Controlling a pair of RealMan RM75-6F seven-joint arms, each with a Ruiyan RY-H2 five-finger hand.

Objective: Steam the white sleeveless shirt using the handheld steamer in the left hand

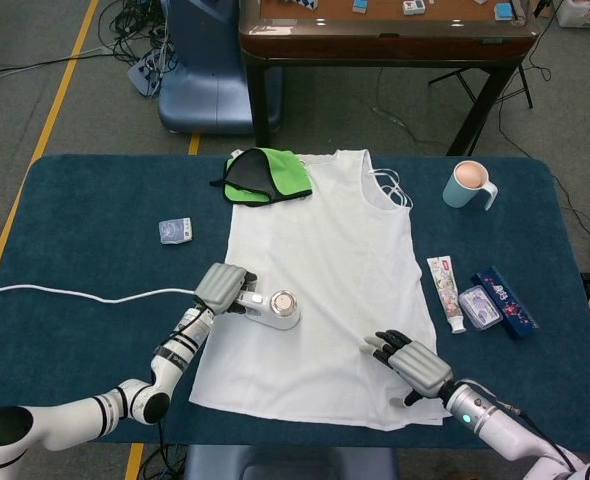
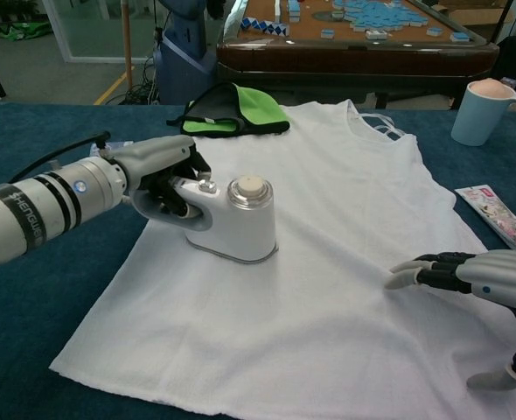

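Note:
The white sleeveless shirt (image 1: 325,280) (image 2: 328,262) lies flat on the blue table, neck toward the far edge. My left hand (image 1: 223,288) (image 2: 157,171) grips the handle of the white handheld steamer (image 1: 273,308) (image 2: 236,220), which stands on the shirt's left side near the hem. My right hand (image 1: 407,362) (image 2: 463,273) rests on the shirt's lower right part, fingers spread and holding nothing.
A green and black cloth (image 1: 265,175) overlaps the shirt's left shoulder. A light blue mug (image 1: 467,184) stands far right. Small packets and a box (image 1: 480,298) lie right of the shirt. A small card (image 1: 175,230) sits left. The steamer's white cord (image 1: 75,297) trails left.

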